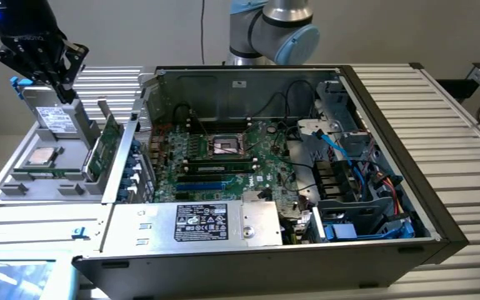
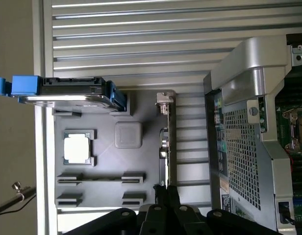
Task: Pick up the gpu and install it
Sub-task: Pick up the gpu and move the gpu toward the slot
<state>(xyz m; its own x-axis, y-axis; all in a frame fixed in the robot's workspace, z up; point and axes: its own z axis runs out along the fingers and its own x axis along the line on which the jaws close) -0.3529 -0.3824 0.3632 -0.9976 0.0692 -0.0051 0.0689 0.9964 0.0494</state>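
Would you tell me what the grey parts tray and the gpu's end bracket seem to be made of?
The tray looks like matte grey moulded plastic: even colour, rounded pockets. The gpu has an end bracket that is probably bare metal, silvery and shiny.

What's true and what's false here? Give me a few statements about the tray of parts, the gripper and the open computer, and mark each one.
1. The case is open, its motherboard showing. True.
2. The gpu stands on edge in the grey tray. True.
3. The gpu is seated on the motherboard. False: it is in the tray, outside the case.
4. The gripper is shut, above the tray. True.
5. The hard drive lies flat inside the case. False: it stands upright in the tray.
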